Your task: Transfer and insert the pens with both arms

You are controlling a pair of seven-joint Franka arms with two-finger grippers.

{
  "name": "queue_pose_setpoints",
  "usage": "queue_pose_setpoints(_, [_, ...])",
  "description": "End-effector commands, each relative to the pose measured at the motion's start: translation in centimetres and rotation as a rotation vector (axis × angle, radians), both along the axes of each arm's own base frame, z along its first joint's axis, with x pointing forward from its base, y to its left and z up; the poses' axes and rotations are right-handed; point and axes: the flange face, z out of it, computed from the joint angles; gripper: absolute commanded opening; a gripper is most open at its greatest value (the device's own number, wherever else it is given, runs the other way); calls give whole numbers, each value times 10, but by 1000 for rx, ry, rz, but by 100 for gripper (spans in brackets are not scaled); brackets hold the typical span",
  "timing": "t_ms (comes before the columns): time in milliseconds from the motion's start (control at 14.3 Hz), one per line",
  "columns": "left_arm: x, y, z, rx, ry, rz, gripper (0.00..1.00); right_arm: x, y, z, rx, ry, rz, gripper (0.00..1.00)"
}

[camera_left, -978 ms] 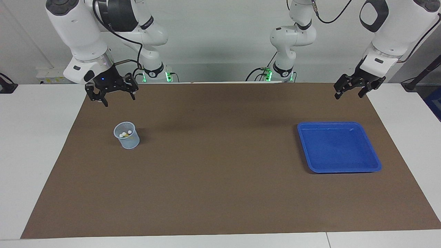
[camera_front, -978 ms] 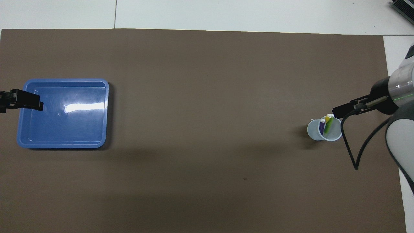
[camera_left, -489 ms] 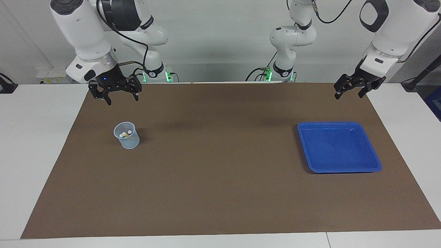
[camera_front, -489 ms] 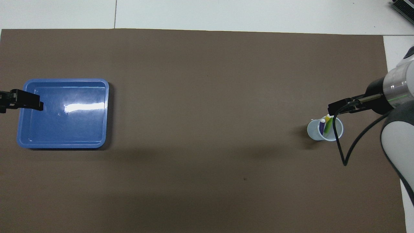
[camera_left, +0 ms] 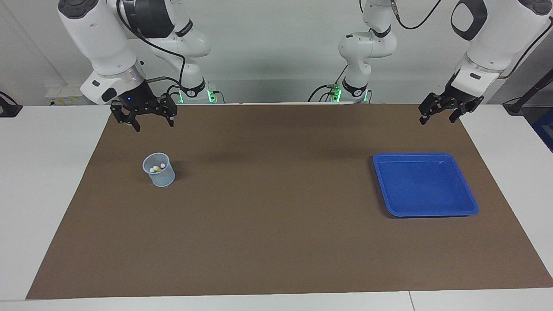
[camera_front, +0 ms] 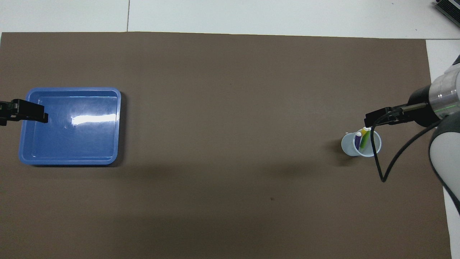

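A small translucent cup [camera_left: 159, 170] stands on the brown mat toward the right arm's end. The three pens stand in it with their whitish ends up [camera_left: 156, 167]. In the overhead view the purple pen [camera_front: 357, 140], the green pen [camera_front: 364, 141] and the yellow pen [camera_front: 364, 131] lean together in the cup [camera_front: 350, 146]. My right gripper [camera_left: 149, 121] hangs open and empty in the air above the mat, short of the cup; it also shows in the overhead view [camera_front: 377, 117]. My left gripper [camera_left: 445, 114] hangs open and empty by the blue tray's end; it also shows in the overhead view [camera_front: 21, 112].
A shallow blue tray [camera_left: 414, 155] lies on the mat toward the left arm's end, with nothing in it; it also shows in the overhead view [camera_front: 72, 89]. The brown mat [camera_left: 276, 224] covers most of the white table.
My right gripper has shifted a little toward the left arm's end and turned slightly. The left arm, the cup and the pens have not moved.
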Motion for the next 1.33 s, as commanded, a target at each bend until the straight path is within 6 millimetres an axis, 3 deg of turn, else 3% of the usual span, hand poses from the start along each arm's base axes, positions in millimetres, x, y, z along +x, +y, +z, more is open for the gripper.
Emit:
queue_pose_setpoints(0, [0,1,3,21,-14,-8,100,2,-9,4,30,4,-38,100])
queue_pose_setpoints(419, [-1,3,4,21,-17,-5,100,1,-9,5,31,6,-50,100])
queue_pose_setpoints(698, [-1,2,4,21,-18,-6,100,2,-8,5,60,11,-146,100])
queue_pose_setpoints(978, [-1,1,4,21,-21,-8,100,3,-12,5,49,-8,-25,100])
queue_pose_setpoints(1257, [-1,2,4,21,-22,-6,100,4,-22,5,49,-9,-24,100])
